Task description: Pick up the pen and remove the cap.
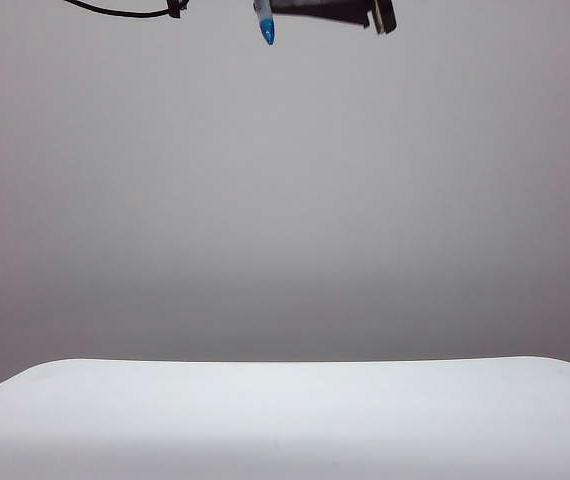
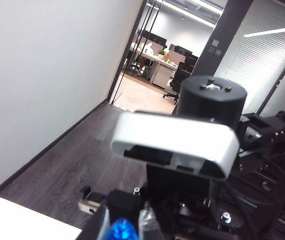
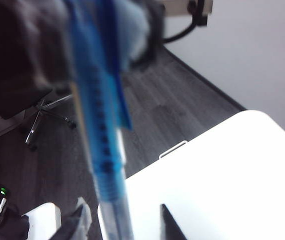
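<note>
A: Two hands, status?
B: Left hand [image 2: 125, 227] is closed on the pen [image 3: 105, 165], high above the desk [image 1: 285, 420]. A blue end pokes out between its fingers.
A: Right?
B: Right hand [image 3: 126, 222] is up there too, well above the desk. Jaws apart, clear barrel between the fingers [image 3: 171, 225], gaps on both sides. Not gripping.
A: Cap?
B: The cap [image 3: 107, 65] is on the pen, clip along the barrel, at the end away from the right hand. Nothing on the desk in the exterior view.
</note>
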Controlling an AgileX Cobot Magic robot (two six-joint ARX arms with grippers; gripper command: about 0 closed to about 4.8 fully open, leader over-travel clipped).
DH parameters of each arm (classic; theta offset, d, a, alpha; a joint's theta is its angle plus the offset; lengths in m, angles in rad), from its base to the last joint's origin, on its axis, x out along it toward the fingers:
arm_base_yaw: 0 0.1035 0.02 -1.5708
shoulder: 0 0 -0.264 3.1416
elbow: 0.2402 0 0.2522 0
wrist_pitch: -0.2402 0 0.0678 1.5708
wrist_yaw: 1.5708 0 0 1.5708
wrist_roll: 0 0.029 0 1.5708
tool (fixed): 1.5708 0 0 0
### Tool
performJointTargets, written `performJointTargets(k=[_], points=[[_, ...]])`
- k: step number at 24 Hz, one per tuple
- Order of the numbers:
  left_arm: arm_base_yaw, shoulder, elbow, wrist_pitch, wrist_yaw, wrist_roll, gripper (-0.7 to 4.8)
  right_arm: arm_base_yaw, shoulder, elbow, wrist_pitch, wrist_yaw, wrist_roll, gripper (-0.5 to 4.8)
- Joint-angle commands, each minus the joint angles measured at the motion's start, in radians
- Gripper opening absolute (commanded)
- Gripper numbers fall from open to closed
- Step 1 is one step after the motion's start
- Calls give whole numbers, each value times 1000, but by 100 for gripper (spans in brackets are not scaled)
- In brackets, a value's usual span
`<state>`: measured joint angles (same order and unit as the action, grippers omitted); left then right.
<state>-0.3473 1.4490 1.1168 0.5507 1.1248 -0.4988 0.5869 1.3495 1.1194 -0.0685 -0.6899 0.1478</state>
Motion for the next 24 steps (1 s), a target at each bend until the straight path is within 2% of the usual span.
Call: performJointTargets(k=[1, 2, 4, 5, 14, 17, 24], points=[[-9, -2, 2, 9, 5, -14, -6, 9, 1, 5, 11, -12, -2, 153], [-10, -1, 2, 3, 14, -15, -6, 13, 0, 5, 11, -11, -3, 83], [-10, 2, 2, 3, 24, -16, -6, 17, 0, 5, 10, -8, -3, -15], [-10, 3, 2, -4, 22, -17, -6, 17, 0, 5, 6, -8, -3, -3], [-7, 3, 2, 13, -1, 3, -6, 17, 0, 5, -102, -11, -26, -3], [-7, 3, 2, 77, -23, 0, -6, 18, 0, 3, -199, -8, -98, -3], [-7, 3, 2, 88, -43, 0, -6, 18, 0, -41, -204, -7, -101, -3]])
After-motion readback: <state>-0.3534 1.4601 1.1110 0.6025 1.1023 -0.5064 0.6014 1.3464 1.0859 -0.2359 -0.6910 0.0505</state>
